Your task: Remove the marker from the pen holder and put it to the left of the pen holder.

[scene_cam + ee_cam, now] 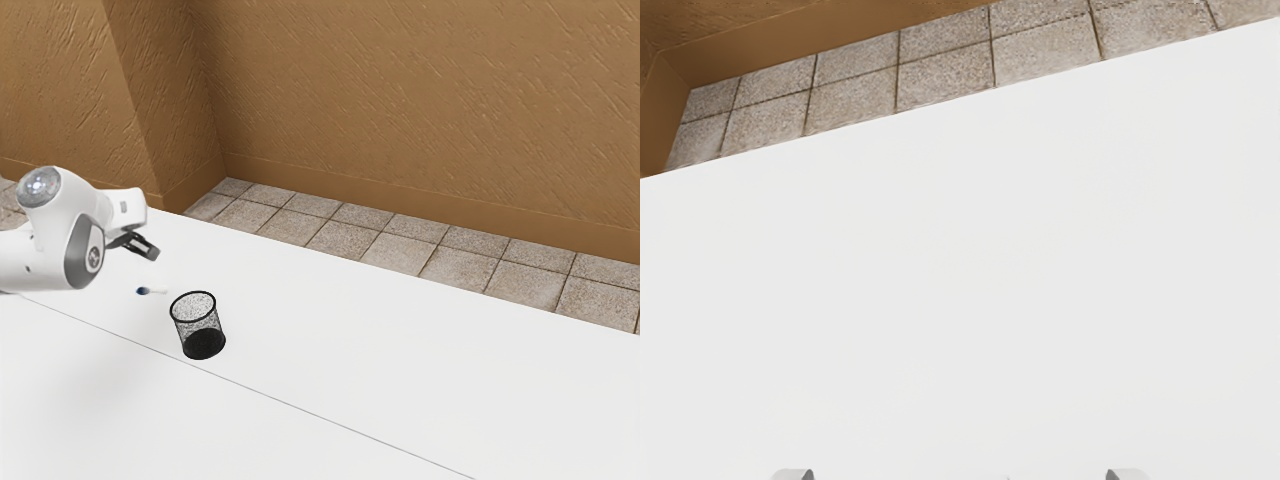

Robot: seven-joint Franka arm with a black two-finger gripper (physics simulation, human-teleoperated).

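Observation:
My gripper [142, 245] is over the table's far side, beyond the marker and up from it in the exterior view. In the wrist view the two tips of the gripper [960, 475] stand wide apart at the lower edge, with nothing held between them. The marker [152, 291], white with a dark blue end, appears to lie on the table outside the pen holder, toward the exterior view's left. The black mesh pen holder [203, 343] stands upright, and no marker can be seen inside it.
The white table [400, 350] has a thin seam running across it. Beyond its far edge are floor tiles [380, 249] and a brown textured wall [400, 100].

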